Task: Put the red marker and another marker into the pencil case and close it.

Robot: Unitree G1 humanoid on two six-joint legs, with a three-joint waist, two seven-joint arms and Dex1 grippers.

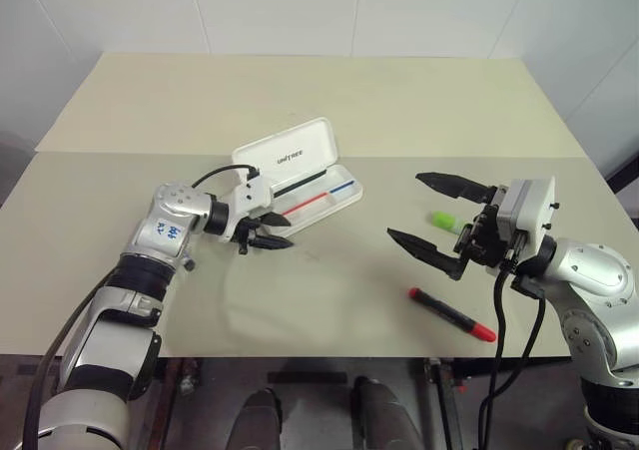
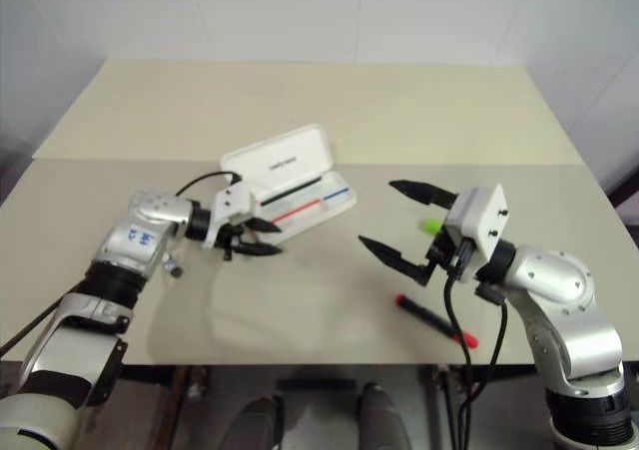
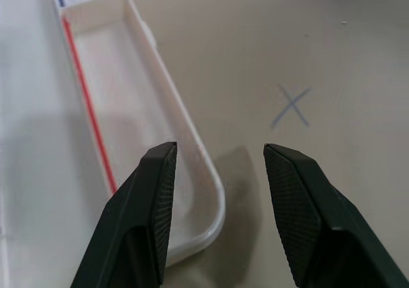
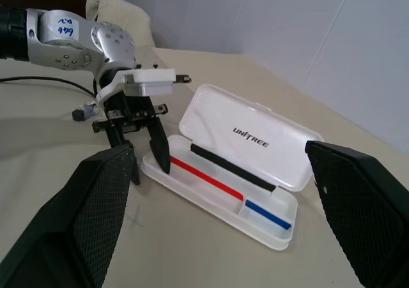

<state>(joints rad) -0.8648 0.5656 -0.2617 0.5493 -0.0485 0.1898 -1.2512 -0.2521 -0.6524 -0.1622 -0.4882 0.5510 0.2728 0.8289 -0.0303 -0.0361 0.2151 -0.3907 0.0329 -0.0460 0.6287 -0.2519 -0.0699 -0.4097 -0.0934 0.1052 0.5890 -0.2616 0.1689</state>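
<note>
Left gripper (image 1: 271, 229) jaws part-open at pencil case (image 1: 300, 177) corner (lid up); right gripper (image 1: 437, 223) jaws wide, empty.

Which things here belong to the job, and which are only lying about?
Job: pencil case, open; red marker; green marker; left gripper and right gripper, both open.
Lying about: only a pen-drawn X on the table.

Evenly bright, diffuse overhead light; no glare. Soft short shadows on the table (image 1: 329, 300) beneath both arms. Slightly soft close up in the left wrist view.
</note>
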